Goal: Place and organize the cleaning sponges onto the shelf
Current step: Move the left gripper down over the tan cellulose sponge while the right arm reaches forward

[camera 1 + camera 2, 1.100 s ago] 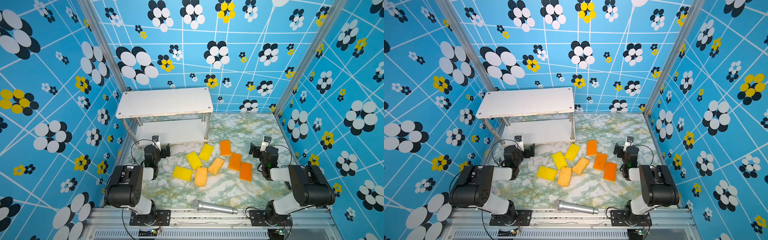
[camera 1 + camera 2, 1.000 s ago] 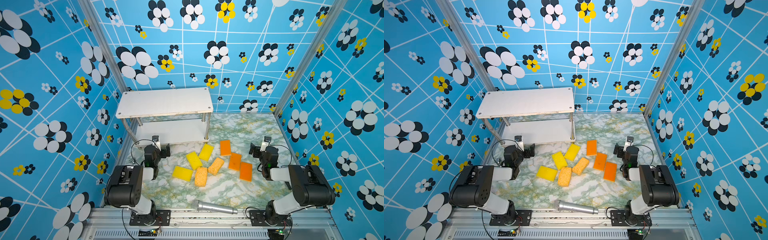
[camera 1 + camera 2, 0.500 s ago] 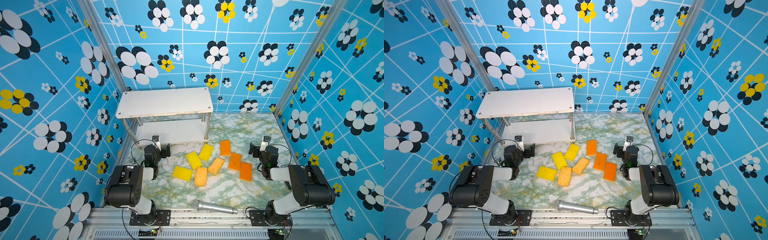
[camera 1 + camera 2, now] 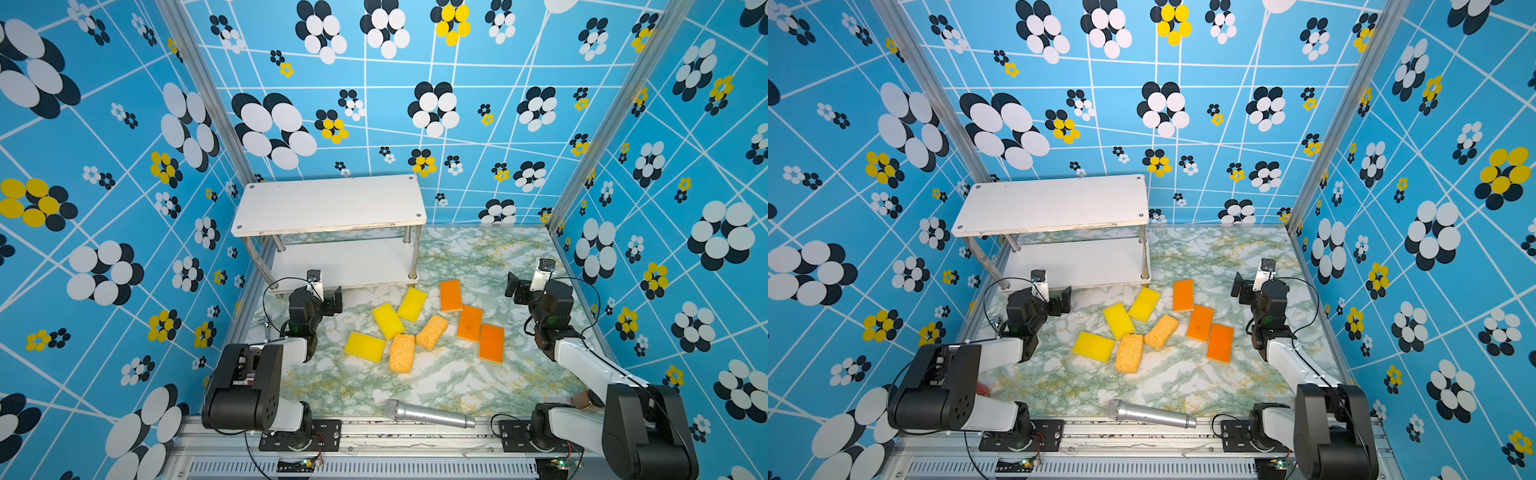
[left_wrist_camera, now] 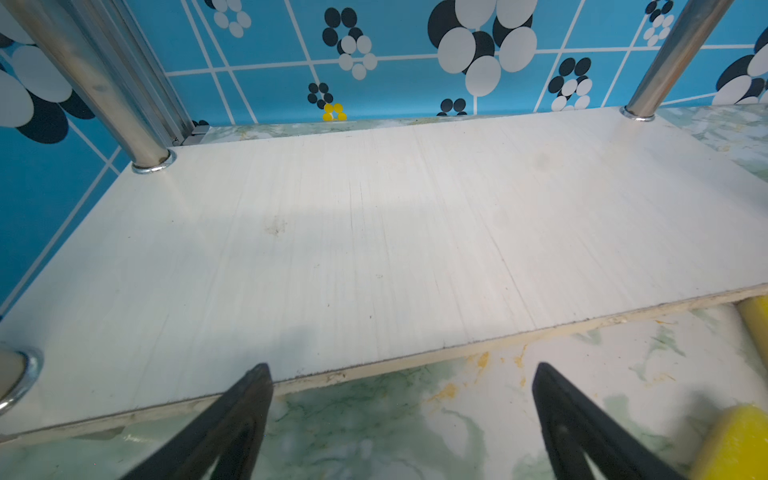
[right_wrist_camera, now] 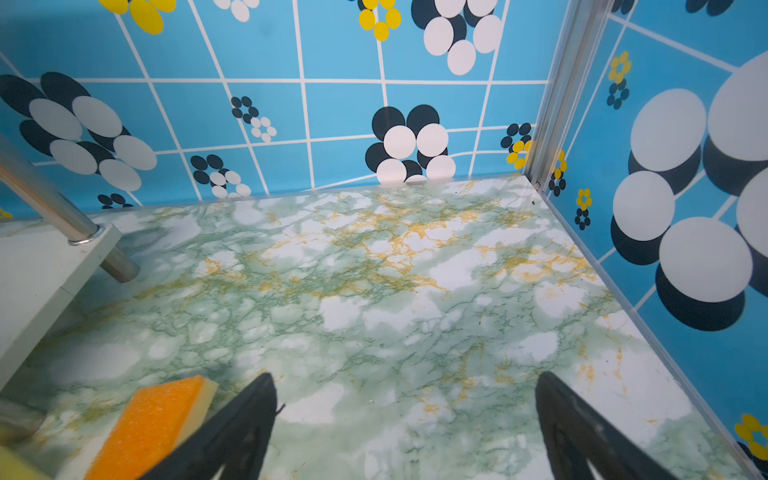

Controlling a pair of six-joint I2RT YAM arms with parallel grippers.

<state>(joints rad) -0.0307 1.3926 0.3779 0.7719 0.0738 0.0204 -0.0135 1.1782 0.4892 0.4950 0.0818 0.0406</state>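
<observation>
Microphone [image 4: 428, 415] nearest me, farthest from shelf [image 4: 328, 205]. All eight cleaning sponges [image 4: 402, 352] loose on desk [image 4: 457, 382] in front of shelf; closest yellow sponge [image 4: 412, 304] just beside lower board [image 5: 374, 228]. Left hand [image 5: 401, 370] released, empty, facing lower board edge; right hand [image 6: 406, 377] released, empty, off shelf's right end. I read both boards bare: nothing placed, eight left.
</observation>
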